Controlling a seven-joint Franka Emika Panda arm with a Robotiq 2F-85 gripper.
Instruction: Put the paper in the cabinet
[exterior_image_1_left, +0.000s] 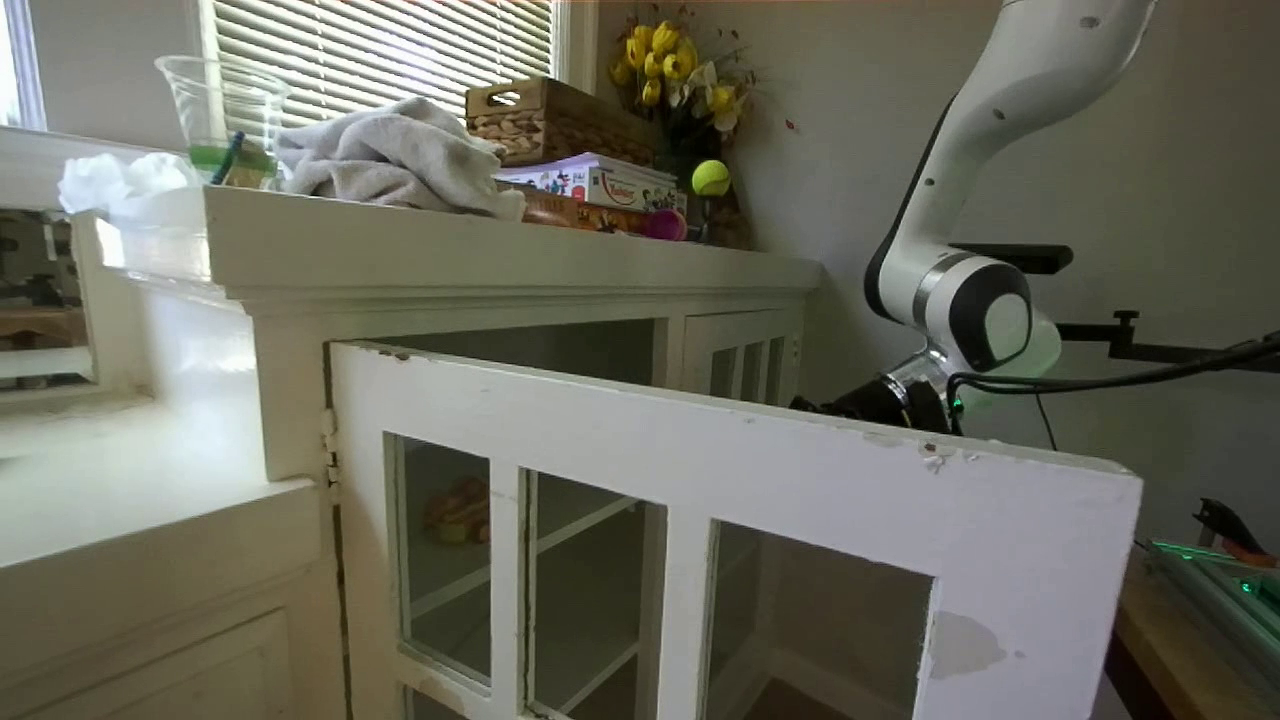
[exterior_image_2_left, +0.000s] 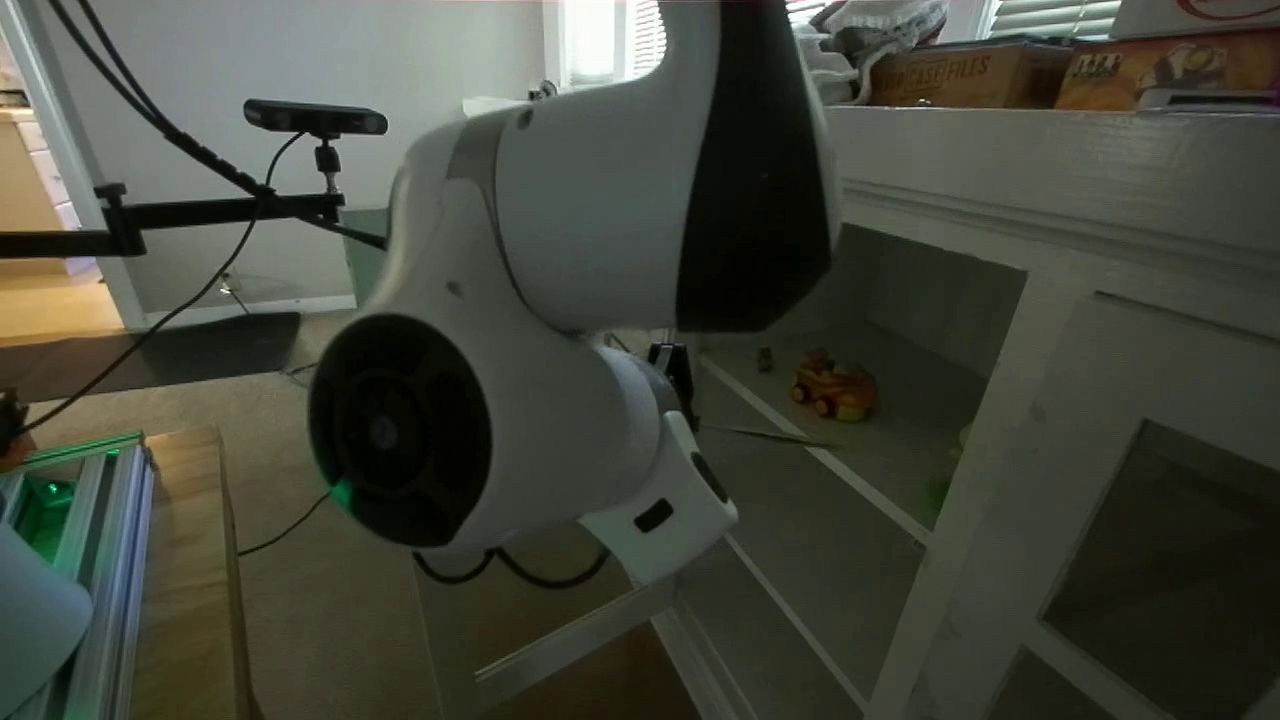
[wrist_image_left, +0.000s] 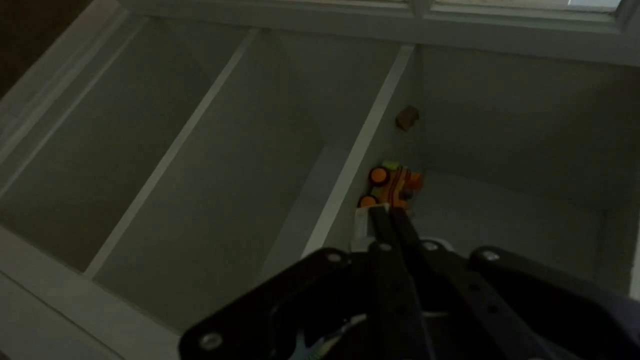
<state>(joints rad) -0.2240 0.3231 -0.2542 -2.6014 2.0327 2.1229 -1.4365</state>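
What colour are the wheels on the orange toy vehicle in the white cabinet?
The wheels are orange, edged dark, clearest in the wrist view.

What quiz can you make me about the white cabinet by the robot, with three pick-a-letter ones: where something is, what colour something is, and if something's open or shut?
1. Where is the small, round-wheeled orange toy vehicle compared with the big white-painted wooden cabinet?
A) On top of it
B) Inside it
C) Stuck on its outside

2. What colour is the small round tennis ball above the cabinet's top?
A) Red
B) Blue
C) Yellow-green

3. How is the white wooden door with rectangular glass panes, nearest the camera in an exterior view?
A) Swung open
B) Shut flat
C) Taken right off

Right letters:
1. B: the wrist view looks into the cabinet and shows the toy there.
2. C: the ball looks bright yellow-green in an exterior view.
3. A: the door sticks out from the cabinet's front, still joined along one edge.
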